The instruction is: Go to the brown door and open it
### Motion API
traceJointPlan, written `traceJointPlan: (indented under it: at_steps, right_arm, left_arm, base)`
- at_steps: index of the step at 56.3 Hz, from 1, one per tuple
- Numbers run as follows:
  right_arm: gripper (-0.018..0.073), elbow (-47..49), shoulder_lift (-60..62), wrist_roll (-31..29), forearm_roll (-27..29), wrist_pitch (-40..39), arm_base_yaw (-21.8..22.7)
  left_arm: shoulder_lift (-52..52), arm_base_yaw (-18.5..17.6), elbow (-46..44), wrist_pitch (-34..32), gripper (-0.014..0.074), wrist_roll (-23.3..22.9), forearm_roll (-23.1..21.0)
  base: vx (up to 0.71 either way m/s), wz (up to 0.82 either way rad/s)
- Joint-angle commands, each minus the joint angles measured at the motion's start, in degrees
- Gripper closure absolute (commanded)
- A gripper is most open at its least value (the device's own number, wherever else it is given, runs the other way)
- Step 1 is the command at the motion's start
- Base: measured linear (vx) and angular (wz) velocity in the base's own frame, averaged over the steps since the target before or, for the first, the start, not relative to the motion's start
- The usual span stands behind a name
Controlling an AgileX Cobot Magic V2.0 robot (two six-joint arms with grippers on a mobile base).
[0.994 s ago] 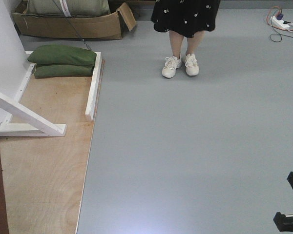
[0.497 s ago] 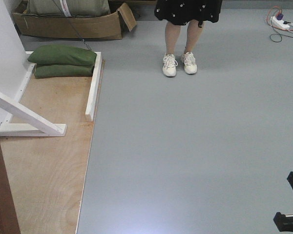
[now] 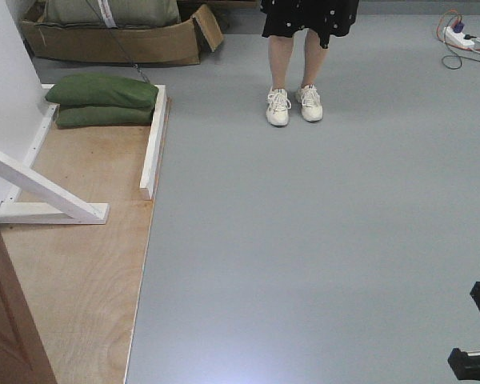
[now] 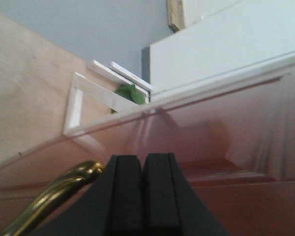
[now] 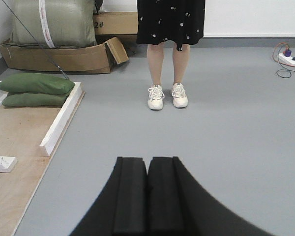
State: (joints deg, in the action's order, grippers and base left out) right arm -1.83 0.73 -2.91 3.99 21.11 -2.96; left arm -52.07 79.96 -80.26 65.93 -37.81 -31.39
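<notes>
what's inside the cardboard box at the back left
A bulky grey-green sack with a white printed strap fills the cardboard box. Whatever lies under or behind the sack is hidden by it and by the box walls.

A: What's upper left?
B: Two stacked olive-green sandbags (image 3: 102, 92) on a pale plywood sheet (image 3: 80, 272), with a torn brown cardboard box (image 3: 112, 42) above them.
A: Top centre?
B: Someone's white lace-up sneakers (image 3: 294, 106) on the grey floor. A white power strip (image 3: 458, 34) lies upper right.
</notes>
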Motion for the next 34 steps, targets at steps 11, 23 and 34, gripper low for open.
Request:
traceJointPlan:
  at_steps: [11, 23, 34]
  right_arm:
    - [0.0559, -0.25, 0.32, -0.37, -0.19, -4.46, -0.13]
    - [0.0559, -0.25, 0.32, -0.37, -0.19, -4.46, -0.13]
    - [0.0559, -0.25, 0.32, -0.37, -0.19, -4.46, -0.13]
  left_arm:
    - [0.56, -0.47, -1.87, 1.73, 0.0529, 0.87, -13.83]
    - [4.55, -0.47, -1.87, 2.15, 0.0529, 2.2, -15.54]
    - [6.63, -0.47, -1.87, 2.28, 0.0529, 2.25, -23.56]
  base:
    - [0.0, 0.0]
    - [0.0, 0.0]
    - [0.0, 0.0]
